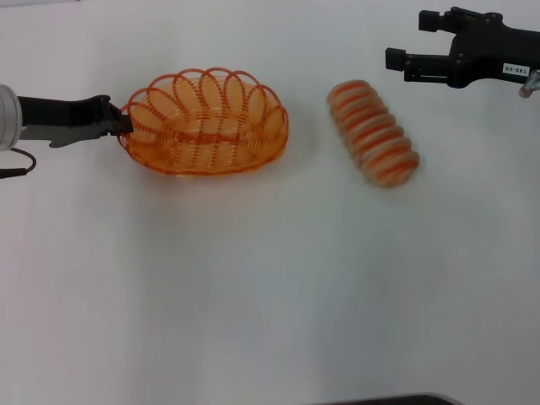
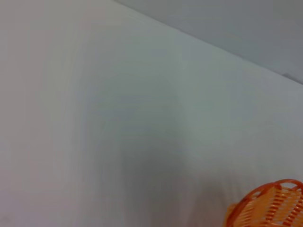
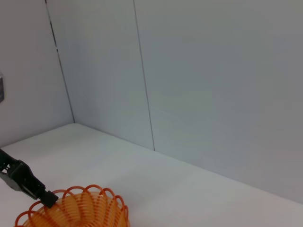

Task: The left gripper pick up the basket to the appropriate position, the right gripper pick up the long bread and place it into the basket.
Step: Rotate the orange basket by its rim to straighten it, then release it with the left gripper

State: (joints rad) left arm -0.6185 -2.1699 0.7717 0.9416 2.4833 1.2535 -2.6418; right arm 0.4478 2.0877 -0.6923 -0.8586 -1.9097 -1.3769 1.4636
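Observation:
The orange wire basket (image 1: 263, 103) stands on the white table, left of centre in the head view. My left gripper (image 1: 123, 125) reaches in from the left and is shut on the basket's left rim. The long bread (image 1: 374, 132), tan with orange ridges, lies to the right of the basket, apart from it. My right gripper (image 1: 411, 40) is open and empty, above and behind the bread at the far right. The right wrist view shows the basket (image 3: 78, 210) with the left gripper (image 3: 46, 196) at its rim. A piece of the basket (image 2: 270, 208) shows in the left wrist view.
The white table (image 1: 270, 287) stretches in front of the basket and the bread. A grey panelled wall (image 3: 199, 85) stands behind the table. A dark edge (image 1: 388, 400) shows at the bottom of the head view.

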